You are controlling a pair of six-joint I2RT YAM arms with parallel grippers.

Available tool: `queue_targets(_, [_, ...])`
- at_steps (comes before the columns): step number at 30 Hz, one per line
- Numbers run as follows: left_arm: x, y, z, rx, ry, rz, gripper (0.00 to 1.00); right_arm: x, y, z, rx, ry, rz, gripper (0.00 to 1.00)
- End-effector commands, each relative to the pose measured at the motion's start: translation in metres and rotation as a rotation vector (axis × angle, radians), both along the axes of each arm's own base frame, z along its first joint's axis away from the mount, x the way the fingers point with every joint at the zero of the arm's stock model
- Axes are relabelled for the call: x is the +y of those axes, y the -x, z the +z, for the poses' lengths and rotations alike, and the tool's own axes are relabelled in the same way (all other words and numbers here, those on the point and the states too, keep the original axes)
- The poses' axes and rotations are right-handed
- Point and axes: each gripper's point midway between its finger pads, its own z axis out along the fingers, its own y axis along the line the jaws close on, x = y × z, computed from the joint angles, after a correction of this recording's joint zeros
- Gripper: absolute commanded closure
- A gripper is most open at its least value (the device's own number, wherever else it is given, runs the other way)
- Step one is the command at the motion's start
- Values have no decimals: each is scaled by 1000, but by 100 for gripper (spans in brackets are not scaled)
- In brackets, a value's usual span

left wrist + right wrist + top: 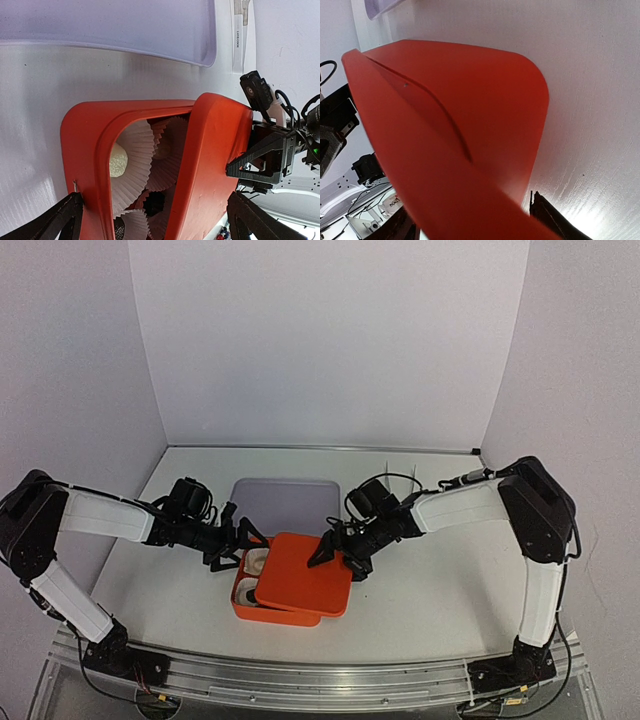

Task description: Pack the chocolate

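The lid [470, 100] is smooth matt plastic, the cups [135, 155] crinkled paper.

An orange-red lid [470, 100] fills most of the view, tilted, its near edge running down to the bottom. Behind it lies the white desk [592, 100], with a lavender tray [377, 6] corner at top left. The right hand [477, 224] shows dark fingers [560, 222] spread either side of the lid.
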Motion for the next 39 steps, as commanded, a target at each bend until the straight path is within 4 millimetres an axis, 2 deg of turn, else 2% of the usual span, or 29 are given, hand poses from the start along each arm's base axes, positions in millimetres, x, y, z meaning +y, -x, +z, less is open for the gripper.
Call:
queue_targets(1, [-7,-10,18,-51,19,7,0,-2,1,-6,-3,51,20,26])
queue_targets(7, [-7,-10,20,-60,17,5,0,-3,-2,-4,-19,65,16,22])
queue_targets(22, [-7,-8,19,-49,10,-1,0,-4,1,2,-41,181,52,22])
queue_targets(30, [-9,-4,18,-41,8,-4,0,5,0,0,-40,214,41,22])
queue_targets(39, [-13,0,22,-49,14,-9,0,16,0,8,-71,236,34,23])
